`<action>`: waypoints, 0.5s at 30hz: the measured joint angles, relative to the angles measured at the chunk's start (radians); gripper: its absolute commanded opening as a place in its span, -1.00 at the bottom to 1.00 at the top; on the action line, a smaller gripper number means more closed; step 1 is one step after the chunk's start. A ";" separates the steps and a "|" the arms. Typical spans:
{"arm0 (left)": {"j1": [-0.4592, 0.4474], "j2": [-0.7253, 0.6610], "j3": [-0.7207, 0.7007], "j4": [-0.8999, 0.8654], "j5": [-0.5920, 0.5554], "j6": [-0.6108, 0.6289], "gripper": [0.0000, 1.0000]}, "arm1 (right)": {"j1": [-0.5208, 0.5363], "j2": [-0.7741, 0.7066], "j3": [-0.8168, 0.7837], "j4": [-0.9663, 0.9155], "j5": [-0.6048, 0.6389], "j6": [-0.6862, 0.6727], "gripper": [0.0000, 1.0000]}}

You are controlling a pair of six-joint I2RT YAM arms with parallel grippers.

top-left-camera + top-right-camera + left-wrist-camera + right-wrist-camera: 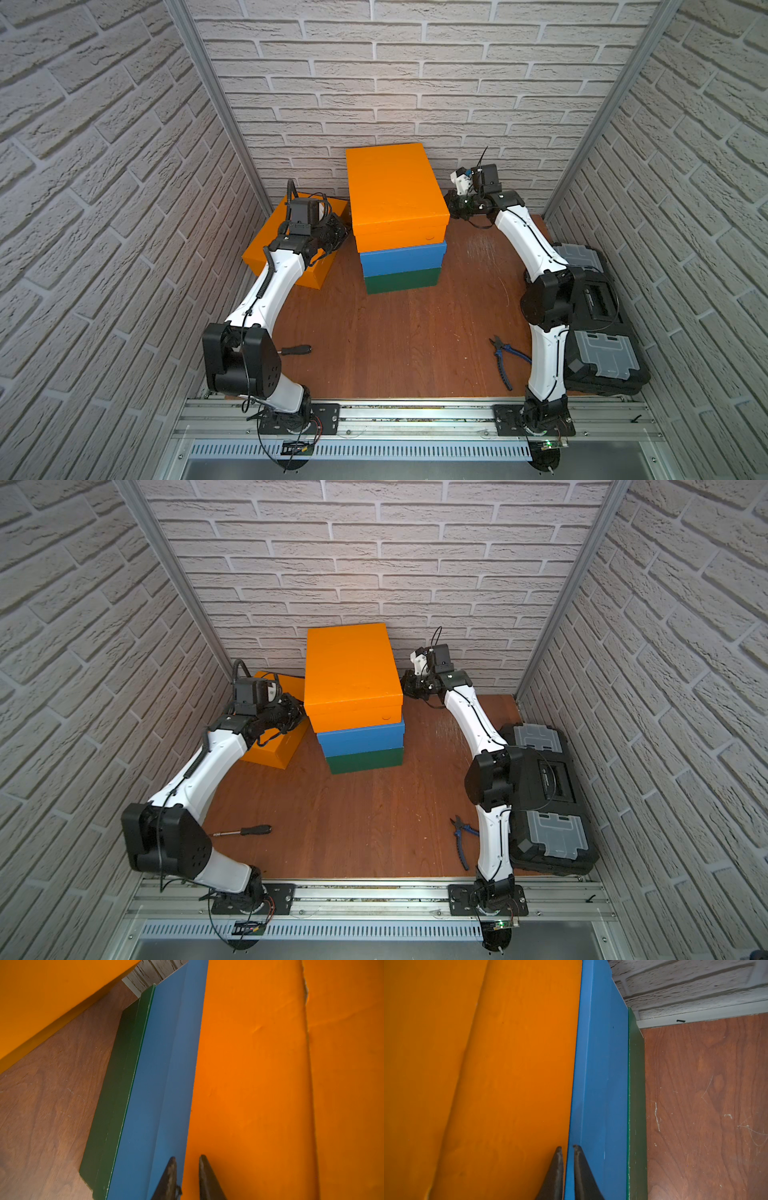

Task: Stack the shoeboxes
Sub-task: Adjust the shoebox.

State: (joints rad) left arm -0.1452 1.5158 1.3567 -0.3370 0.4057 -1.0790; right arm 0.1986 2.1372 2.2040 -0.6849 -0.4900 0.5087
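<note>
White brick walls surround my worktop (395,332); both jaws nearly together, empty, flank the top orange shoebox (395,187) on blue (401,259) and green (401,280).

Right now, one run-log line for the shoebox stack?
stack: orange shoebox on blue shoebox on green shoebox | unstacked: second orange shoebox on table | left claw, right claw: nearly closed at stack sides

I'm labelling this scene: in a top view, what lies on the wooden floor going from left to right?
In a top view: lone orange shoebox → screwdriver → stack of shoeboxes → pliers → black tool case.
</note>
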 measured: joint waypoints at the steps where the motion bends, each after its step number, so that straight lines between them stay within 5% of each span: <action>1: -0.002 0.001 0.000 0.000 0.000 0.000 -0.56 | -0.001 -0.001 0.000 0.000 0.002 0.000 -0.72; 15: -0.014 0.015 0.013 -0.001 0.000 0.001 -0.57 | -0.008 -0.040 -0.059 0.021 0.005 0.004 -0.71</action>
State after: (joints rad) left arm -0.1593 1.5311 1.3697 -0.3378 0.4057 -1.0782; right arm 0.1909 2.0968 2.1452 -0.6636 -0.4847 0.5125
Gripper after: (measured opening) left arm 0.218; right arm 0.143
